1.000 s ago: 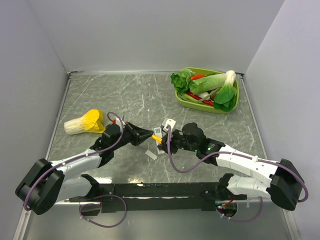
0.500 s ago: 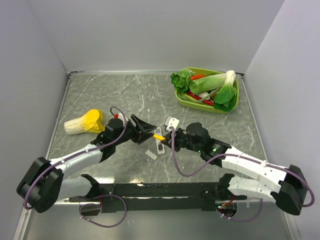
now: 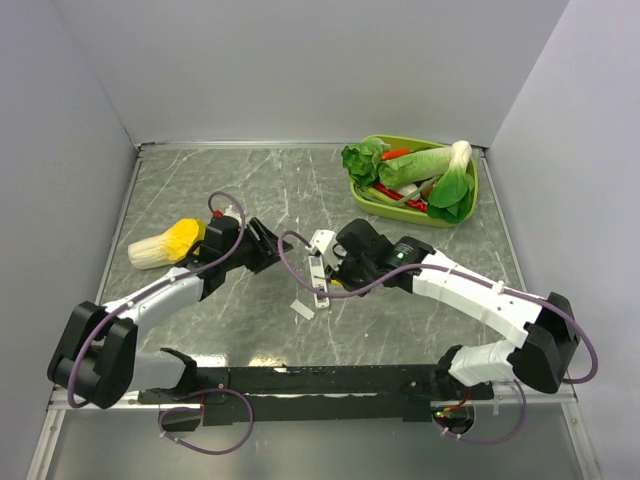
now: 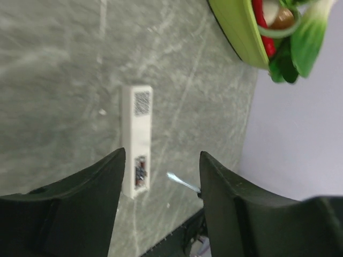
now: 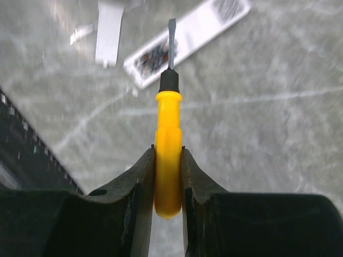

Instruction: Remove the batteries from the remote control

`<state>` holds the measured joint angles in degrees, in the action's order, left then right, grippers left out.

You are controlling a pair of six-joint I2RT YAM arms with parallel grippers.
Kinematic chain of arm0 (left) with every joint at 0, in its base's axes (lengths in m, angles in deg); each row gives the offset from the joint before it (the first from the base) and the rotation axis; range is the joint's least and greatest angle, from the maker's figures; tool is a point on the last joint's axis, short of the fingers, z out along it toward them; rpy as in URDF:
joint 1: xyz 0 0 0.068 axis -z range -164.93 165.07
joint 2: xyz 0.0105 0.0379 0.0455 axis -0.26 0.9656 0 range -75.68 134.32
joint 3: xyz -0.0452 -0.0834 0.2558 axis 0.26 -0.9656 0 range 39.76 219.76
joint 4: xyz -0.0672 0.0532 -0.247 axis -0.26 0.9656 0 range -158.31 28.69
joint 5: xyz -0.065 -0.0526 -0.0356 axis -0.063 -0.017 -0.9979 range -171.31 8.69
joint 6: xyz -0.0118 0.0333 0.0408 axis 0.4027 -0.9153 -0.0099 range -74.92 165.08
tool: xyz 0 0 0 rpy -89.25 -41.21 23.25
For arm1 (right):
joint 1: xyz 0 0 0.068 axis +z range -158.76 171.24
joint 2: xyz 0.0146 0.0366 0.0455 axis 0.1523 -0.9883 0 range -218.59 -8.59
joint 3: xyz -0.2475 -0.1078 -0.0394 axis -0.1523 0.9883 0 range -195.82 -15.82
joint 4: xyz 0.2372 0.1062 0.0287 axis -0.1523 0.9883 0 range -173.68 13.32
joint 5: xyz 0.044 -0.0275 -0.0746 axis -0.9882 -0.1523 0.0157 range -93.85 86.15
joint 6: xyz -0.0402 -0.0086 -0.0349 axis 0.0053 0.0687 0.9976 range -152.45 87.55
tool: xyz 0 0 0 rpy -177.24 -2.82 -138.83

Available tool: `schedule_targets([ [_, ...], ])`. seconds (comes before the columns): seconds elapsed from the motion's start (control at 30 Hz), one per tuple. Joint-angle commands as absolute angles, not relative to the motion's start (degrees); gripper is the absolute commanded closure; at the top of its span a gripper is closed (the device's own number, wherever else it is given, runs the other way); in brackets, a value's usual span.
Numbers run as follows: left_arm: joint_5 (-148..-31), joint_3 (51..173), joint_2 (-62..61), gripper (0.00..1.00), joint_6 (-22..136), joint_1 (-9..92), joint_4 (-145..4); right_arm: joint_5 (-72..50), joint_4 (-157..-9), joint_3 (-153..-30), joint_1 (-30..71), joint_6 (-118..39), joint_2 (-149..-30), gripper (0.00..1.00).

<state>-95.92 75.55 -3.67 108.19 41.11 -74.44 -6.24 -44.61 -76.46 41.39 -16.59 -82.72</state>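
Right gripper (image 5: 168, 154) pinches yellow screwdriver (image 5: 168, 110), blade tip over remote (image 5: 206, 27) lying back-up on table (image 3: 250, 190) (batteries (image 5: 154, 55) show, blurred, in its open recess), left gripper (image 4: 163, 160) spread, empty, nearby.

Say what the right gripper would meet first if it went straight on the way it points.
Probably the remote control: the screwdriver in the right gripper aims at its battery end, though depth is unclear.

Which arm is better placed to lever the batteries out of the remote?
Right. The right gripper is shut on the yellow-handled screwdriver, tip lined up over the remote control's open battery recess. The left gripper is open, empty, standing off to the side.
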Motion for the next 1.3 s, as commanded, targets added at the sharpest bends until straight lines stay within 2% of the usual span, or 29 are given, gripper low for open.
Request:
schedule_targets([
  [0.0, -95.02, 75.44, -0.02, 0.42, 103.8, 39.42, -76.74, -4.84, -29.91, -85.22, 40.72, -14.52, -85.75, 1.0],
  [0.03, -96.5, 76.66, 1.39, 0.45, 103.18, 39.42, -77.26, -4.47, -28.24, -86.29, 40.72, -14.7, -87.76, 1.0],
  [0.07, -97.82, 77.28, 4.44, 0.55, 102.92, 39.42, -78.05, -4.11, -25.7, -87.09, 40.64, -15.05, -88.74, 1.0],
  [0.1, -98.87, 77.72, 5.87, 0.59, 103.0, 39.42, -80.76, -2.54, -25.06, -87.79, 40.72, -15.22, -89.36, 1.0],
  [0.13, -101.41, 77.99, 7.01, 0.59, 103.52, 39.42, -82.44, -2.27, -24.88, -87.8, 40.72, -15.4, -89.97, 1.0],
  [0.23, -102.84, 78.6, 11.75, 0.47, 102.75, 40.03, -85.79, -3.4, -25.49, -87.89, 40.81, -16.01, -90.33, 1.0],
  [0.27, -102.14, 79.04, 12.55, 0.46, 102.22, 40.47, -85.45, -3.49, -25.58, -87.89, 40.81, -16.02, -90.51, 1.0],
  [0.73, -104.95, 84.93, 25.47, 0.48, 98.61, 42.58, -86.06, -6.66, -28.66, -87.01, 41.86, -13.38, -93.41, 1.0],
  [0.97, -104.68, 86.43, 27.41, 0.49, 98.17, 43.81, -85.36, -6.31, -27.96, -88.41, 42.48, -12.85, -95.25, 1.0],
  [1.27, -102.67, 87.83, 29.35, 0.56, 97.91, 45.22, -81.49, -4.99, -27.08, -90.61, 43.71, -12.76, -97.1, 1.0],
])
